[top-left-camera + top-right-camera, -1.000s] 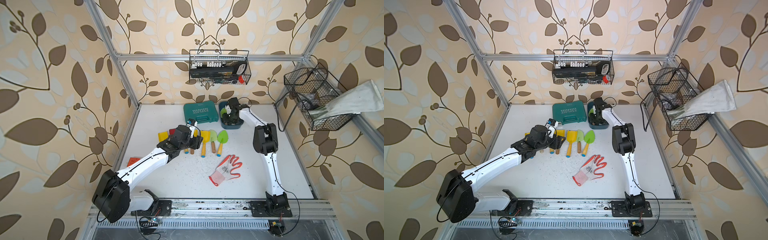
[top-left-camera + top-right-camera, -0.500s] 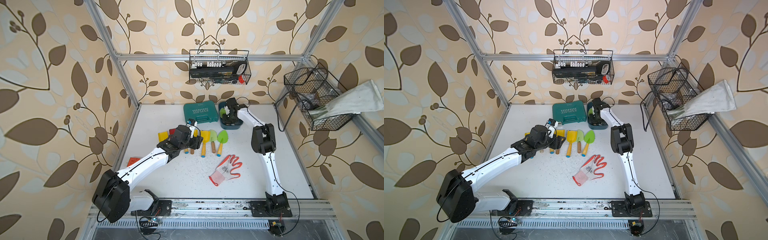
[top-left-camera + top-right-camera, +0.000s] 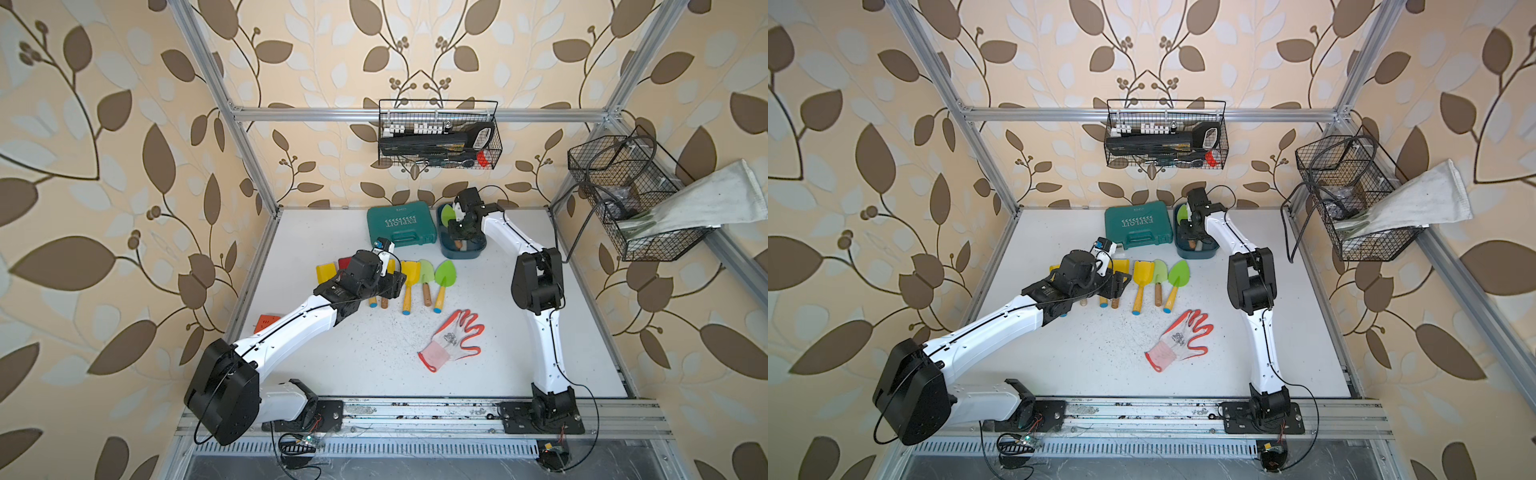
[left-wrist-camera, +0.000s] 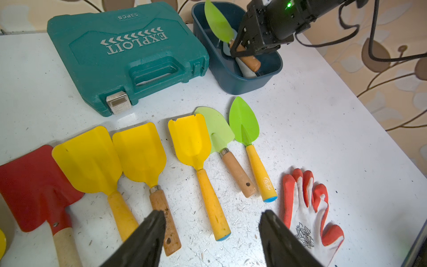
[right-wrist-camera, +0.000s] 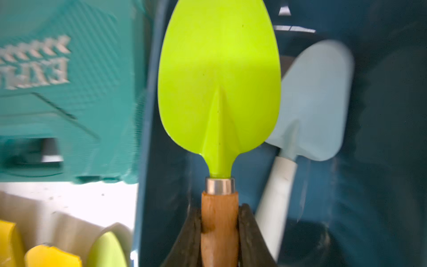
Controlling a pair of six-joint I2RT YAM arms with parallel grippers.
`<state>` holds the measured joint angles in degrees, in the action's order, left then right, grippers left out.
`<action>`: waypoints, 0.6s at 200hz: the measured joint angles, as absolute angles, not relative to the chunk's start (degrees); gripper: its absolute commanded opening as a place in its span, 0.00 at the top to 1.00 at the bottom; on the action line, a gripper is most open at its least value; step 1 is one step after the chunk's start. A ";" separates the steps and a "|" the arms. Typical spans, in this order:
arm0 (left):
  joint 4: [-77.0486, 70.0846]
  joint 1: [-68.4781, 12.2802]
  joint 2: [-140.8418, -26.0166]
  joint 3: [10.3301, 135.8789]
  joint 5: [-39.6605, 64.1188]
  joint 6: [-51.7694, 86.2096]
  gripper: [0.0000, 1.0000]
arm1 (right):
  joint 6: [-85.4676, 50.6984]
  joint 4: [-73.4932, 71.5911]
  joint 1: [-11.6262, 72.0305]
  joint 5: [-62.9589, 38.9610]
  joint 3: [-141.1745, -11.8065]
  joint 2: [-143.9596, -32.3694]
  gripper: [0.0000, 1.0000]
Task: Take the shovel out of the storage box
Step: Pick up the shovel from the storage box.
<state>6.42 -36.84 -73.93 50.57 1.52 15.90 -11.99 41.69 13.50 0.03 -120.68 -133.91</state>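
R gripper clamps green shovel handle in storage box, 1 o'clock on table. R wrist shows pale-blue shovel beside; top views don't. L gripper wide, empty.

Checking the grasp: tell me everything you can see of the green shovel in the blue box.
The shovel has a glossy lime-green, leaf-shaped blade with a raised centre ridge, seemingly painted metal, a silver collar and a brown wooden handle. It sits tilted in the box, blade rising above the rim, handle end down inside. The right end effector is shut on the handle right next to the collar. A pale blue shovel lies beside it; contact unclear.
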 measured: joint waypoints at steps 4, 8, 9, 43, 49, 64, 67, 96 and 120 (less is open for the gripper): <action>6.42 -36.84 -73.93 50.57 1.52 15.92 0.30 | -11.99 41.34 13.50 0.10 -120.01 -132.99 0.98; 6.42 -36.84 -73.93 50.57 1.52 15.92 0.30 | -12.01 40.91 13.50 0.14 -119.28 -132.16 0.99; 6.42 -36.84 -73.93 50.57 1.52 15.92 0.30 | -12.03 40.86 13.50 0.19 -119.20 -132.00 0.99; 6.39 -36.84 -73.93 50.57 1.58 16.36 0.30 | -12.82 37.52 13.50 0.25 -113.10 -125.08 0.98; 6.39 -36.84 -73.93 50.57 1.61 16.40 0.30 | -13.04 37.01 13.50 0.25 -111.90 -123.96 0.98; 6.39 -36.84 -73.91 50.57 1.69 16.58 0.30 | -13.82 35.97 13.50 0.21 -108.64 -121.01 0.98; 6.39 -36.84 -73.89 50.57 1.76 16.60 0.30 | -14.06 35.70 13.50 0.19 -107.81 -120.31 0.98; 6.39 -36.84 -73.47 50.57 2.17 16.97 0.30 | -15.59 34.57 13.93 0.19 -99.46 -113.14 0.98; 6.39 -36.84 -73.01 50.57 2.98 17.58 0.30 | -17.19 33.95 15.57 0.40 -91.35 -104.57 0.97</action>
<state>6.39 -36.84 -73.01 50.57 2.98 17.58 -17.19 33.95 15.57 0.40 -91.35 -104.57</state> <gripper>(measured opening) 0.701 0.219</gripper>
